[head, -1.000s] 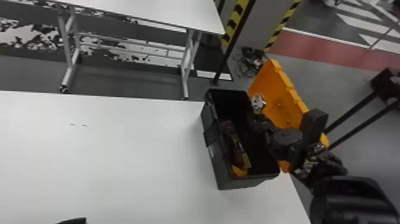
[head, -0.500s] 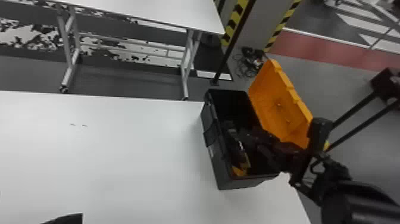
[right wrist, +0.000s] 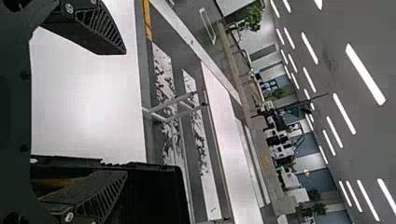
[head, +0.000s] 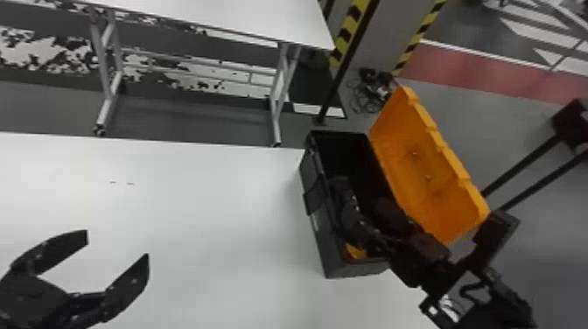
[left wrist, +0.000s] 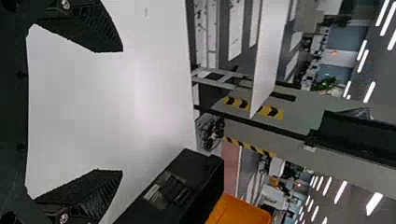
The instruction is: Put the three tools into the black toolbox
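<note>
The right pincer [right wrist: 124, 112] is being held at the black toolbox [head: 330, 251], its fingers being spread apart; the left pincer [head: 117, 248], also being spread, is being poised over the bench [head: 197, 210]. An orange piece [head: 355, 251], probably a tool's, is being held inside the toolbox, near the right pincer. Stowing seemingly being finished, withdrawal should be being made straight up, the rim and the lid [head: 428, 183] beside that pincer being spared any snag
</note>
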`<action>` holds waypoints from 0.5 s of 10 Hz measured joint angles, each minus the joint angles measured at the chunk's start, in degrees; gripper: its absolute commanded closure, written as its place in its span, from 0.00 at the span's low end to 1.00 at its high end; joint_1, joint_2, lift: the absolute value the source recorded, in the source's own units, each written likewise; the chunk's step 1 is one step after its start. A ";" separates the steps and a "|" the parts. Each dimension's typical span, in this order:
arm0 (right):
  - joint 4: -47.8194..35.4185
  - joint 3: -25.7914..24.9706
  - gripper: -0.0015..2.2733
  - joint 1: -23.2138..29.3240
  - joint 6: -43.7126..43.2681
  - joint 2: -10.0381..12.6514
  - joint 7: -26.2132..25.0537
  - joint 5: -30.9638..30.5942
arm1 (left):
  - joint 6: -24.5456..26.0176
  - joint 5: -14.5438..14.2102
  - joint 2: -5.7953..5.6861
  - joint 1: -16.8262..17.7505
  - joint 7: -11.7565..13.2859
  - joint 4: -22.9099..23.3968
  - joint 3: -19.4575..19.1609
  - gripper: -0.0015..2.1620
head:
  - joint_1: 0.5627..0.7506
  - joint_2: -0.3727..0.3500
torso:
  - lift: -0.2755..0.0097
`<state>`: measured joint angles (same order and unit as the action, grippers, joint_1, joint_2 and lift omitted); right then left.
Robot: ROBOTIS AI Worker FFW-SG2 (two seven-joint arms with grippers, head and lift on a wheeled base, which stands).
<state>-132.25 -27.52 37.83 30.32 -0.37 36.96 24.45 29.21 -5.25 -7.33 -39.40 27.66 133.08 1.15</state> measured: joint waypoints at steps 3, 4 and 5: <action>2.39 1.99 0.03 4.45 -10.57 0.28 -0.80 -1.65 | -16.39 1.10 -3.03 -2.16 -3.56 -2.44 0.57 0.04 | 0.70 0.13 | 0.79; 4.06 2.09 0.03 5.53 -14.26 0.28 -0.76 -1.53 | -20.10 0.84 -3.39 -3.97 -4.87 -2.54 0.36 0.04 | 0.70 0.13 | 0.79; 5.96 2.11 0.03 6.80 -18.50 0.28 -0.76 -1.04 | -23.49 0.64 -3.72 -5.89 -6.59 -2.65 0.16 0.04 | 0.70 0.12 | 0.79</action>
<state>-126.29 -25.41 44.62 11.81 -0.09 36.21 23.41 5.73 -4.61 -11.05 -45.29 21.06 130.44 1.31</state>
